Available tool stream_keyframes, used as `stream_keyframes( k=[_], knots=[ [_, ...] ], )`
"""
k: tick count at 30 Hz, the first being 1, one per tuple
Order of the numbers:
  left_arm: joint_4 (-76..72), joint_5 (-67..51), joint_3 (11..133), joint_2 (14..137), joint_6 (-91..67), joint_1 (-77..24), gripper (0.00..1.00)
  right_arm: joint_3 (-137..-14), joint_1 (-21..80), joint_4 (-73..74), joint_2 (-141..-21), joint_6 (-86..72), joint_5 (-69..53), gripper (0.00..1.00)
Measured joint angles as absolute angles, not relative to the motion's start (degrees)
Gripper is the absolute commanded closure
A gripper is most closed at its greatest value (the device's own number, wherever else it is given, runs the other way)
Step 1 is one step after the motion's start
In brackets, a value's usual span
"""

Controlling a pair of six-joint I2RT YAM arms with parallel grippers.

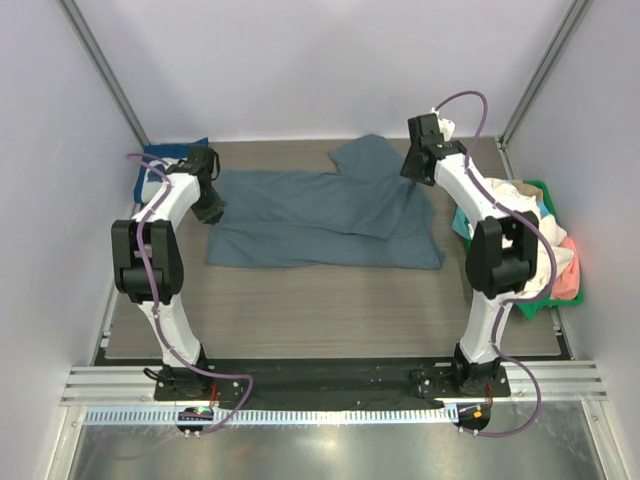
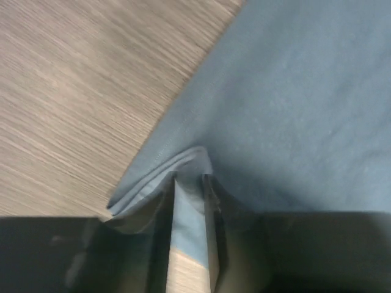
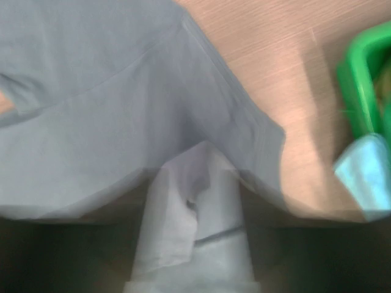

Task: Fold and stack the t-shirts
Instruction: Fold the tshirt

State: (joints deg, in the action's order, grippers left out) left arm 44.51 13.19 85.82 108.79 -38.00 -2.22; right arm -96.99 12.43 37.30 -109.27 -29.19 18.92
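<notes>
Pale walls close in a wood-grain desk (image 1: 330, 310), and across its far half lies the slate-blue t-shirt (image 1: 320, 220), already doubled lengthwise into a broad band. Its long axis runs from the desk's left edge towards the right edge, with one sleeve poking out towards the far edge near the right end. A green basket (image 1: 538, 188) of other t-shirts (image 1: 520, 215) sits at the right edge, and a folded navy t-shirt (image 1: 160, 170) rests in the far left corner.

Each arm stands at its own end of the band. The left end effector (image 2: 189, 178) is nearly closed but opening, letting go of the layered edge at the left end. The right end effector (image 3: 198, 159) is at the right end with cloth lying between its fingers (that view is blurred, so I cannot tell whether it grips or has let go).

Since the shirt stretches straight between the two, the next fold probably goes crosswise, one end carried along that axis over the other.
</notes>
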Motion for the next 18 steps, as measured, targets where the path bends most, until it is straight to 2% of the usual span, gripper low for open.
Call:
stream_keyframes(
  k=[1, 3, 4, 7, 11, 13, 18],
  knots=[
    [44.9, 12.7, 86.3, 109.2, -37.9, -1.6, 0.35, -99.4, 11.8, 37.6, -111.6, -28.5, 18.3, 0.19],
    [45.6, 11.9, 86.2, 109.2, -38.1, -0.8, 0.18, -101.7, 10.7, 37.6, -114.5, -27.3, 17.8, 0.14],
    [45.4, 11.7, 85.7, 108.7, -38.2, -0.5, 0.01, -101.8, 10.1, 37.7, -114.9, -27.3, 17.8, 0.13],
    [41.8, 10.6, 78.5, 103.5, -38.7, -0.1, 0.0, -96.8, 8.8, 36.9, -112.3, -28.0, 17.4, 0.13],
    [38.7, 7.9, 62.6, 88.7, -39.8, -0.3, 0.0, -76.8, 7.5, 34.5, -97.5, -31.1, 14.6, 0.16],
    [36.7, 7.0, 56.9, 82.7, -40.5, -0.3, 0.0, -67.3, 7.6, 33.7, -88.5, -32.6, 12.8, 0.2],
    [31.3, 6.2, 45.5, 75.1, -42.2, -0.3, 0.04, -53.3, 7.8, 31.4, -75.0, -35.0, 8.5, 0.27]
  ],
)
